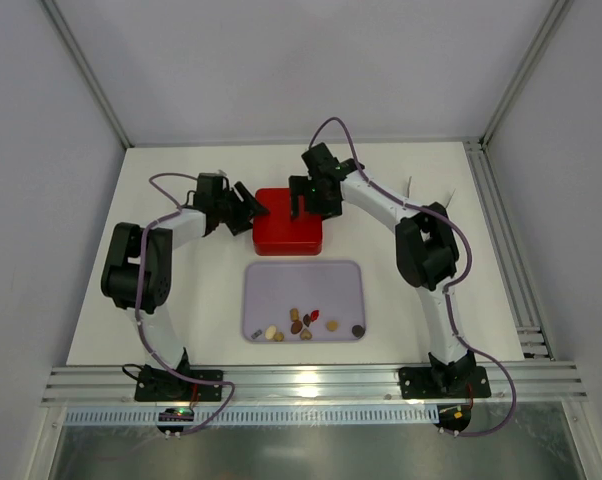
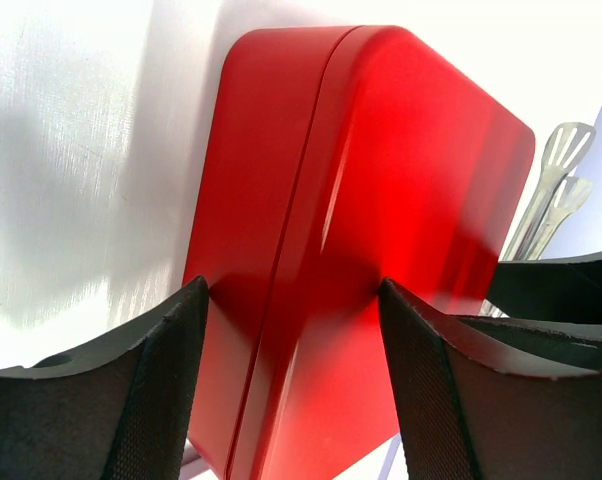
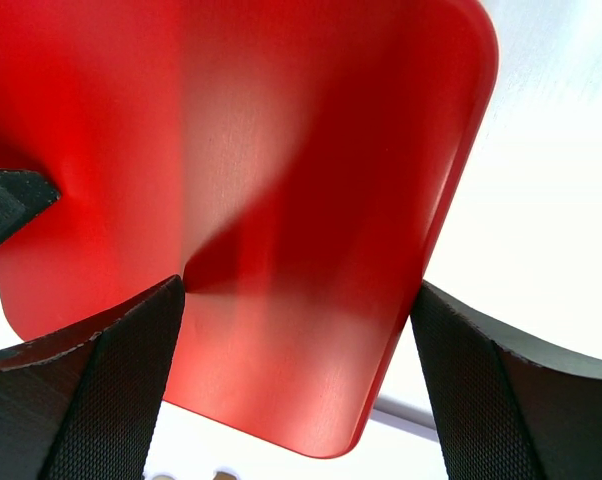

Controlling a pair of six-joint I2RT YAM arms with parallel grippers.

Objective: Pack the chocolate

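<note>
We are counting about ten chocolates (image 1: 296,326), one of them red, all lying loose toward the near side of the single lilac tray (image 1: 261,285). Just behind it, one red box (image 1: 289,238) is sitting closed. The left gripper (image 1: 255,210) is straddling its left edge with jaws partly apart, clamping nothing we can see, while the right gripper (image 1: 315,205) is hovering wide open over its right side

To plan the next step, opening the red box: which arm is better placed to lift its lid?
Probably right: the right tool, open, hangs over the lid. The left tool sits at the side of the box, better for steadying it.
</note>
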